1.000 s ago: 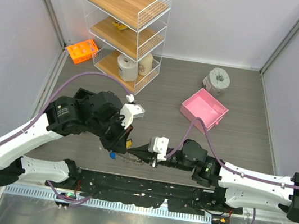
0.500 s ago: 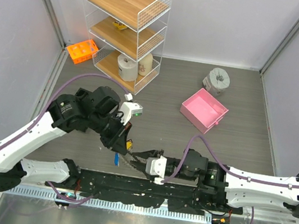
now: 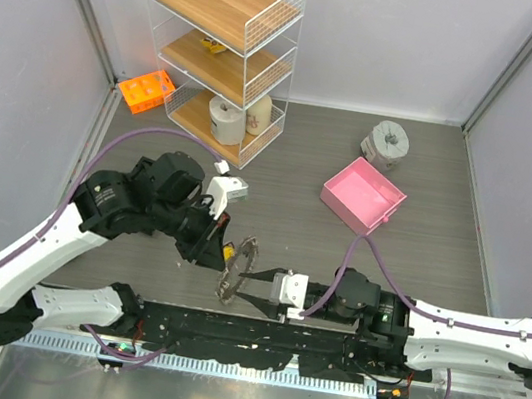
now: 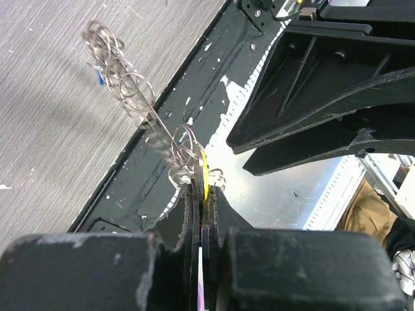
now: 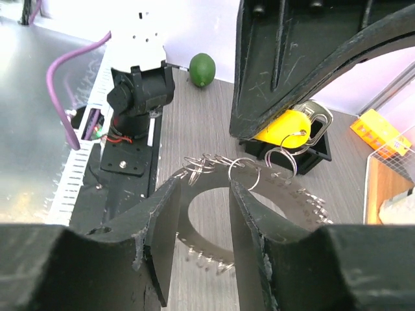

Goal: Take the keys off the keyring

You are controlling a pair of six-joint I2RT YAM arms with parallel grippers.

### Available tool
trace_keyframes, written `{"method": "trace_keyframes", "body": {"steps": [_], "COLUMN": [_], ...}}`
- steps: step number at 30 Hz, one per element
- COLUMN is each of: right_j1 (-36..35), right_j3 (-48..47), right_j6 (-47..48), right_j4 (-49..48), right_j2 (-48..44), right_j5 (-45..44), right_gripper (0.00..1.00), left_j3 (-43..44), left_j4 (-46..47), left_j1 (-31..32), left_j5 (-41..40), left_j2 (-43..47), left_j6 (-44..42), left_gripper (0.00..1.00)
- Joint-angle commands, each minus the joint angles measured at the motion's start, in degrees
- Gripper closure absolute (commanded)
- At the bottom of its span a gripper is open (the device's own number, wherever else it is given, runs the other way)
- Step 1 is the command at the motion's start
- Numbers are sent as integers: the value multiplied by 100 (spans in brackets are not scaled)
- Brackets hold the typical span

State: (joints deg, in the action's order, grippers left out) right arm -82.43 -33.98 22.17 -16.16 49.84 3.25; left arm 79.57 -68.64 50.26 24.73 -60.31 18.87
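The keyring (image 3: 232, 271) hangs tilted on edge above the table's near edge, a flat grey ring rimmed with small silver rings and keys. My left gripper (image 3: 223, 252) is shut on the yellow-headed key (image 4: 205, 173); the ring's chain of small rings (image 4: 133, 91) trails away from it, with the blue-headed key (image 4: 100, 79) at the far end. My right gripper (image 3: 250, 288) is open. Its fingers (image 5: 162, 240) straddle the ring's band (image 5: 207, 184) without touching it. The yellow key (image 5: 288, 126) shows beyond, in the left gripper's jaws.
A pink tray (image 3: 363, 195) and a grey round roll (image 3: 389, 141) sit at the back right. A white wire shelf rack (image 3: 220, 40) and an orange block (image 3: 146, 89) stand at the back left. A green lime (image 5: 202, 69) lies by the left arm's base.
My left gripper has stayed in place with the yellow key, and the keyring has swung to a new tilt. My right gripper has opened and its fingers now straddle the ring.
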Motion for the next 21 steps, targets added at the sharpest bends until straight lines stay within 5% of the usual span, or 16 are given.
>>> {"method": "trace_keyframes", "body": {"steps": [1,6,12,21], "right_j1": [52,122,122,122], "right_j3": [-407,-645,-180,-338], "right_j6": [-801,-1881,-2586,-2411], "right_j4": [-300,-255,-1273,-1258], "right_j2": [34,201,306,676], "right_j5": [-79,-307,-579,-1106], "right_gripper": [59,72,69,67], "left_j3": [-29,-143,-231,-205], "left_j4": [439,597,747,677], "left_j1": [28,36,36,54], "left_j5": [-12,-152,-206,-241], "left_j2": [169,248,336,398], "left_j6": [-7,55,134,160], "left_gripper": [100,100,100,100]}}
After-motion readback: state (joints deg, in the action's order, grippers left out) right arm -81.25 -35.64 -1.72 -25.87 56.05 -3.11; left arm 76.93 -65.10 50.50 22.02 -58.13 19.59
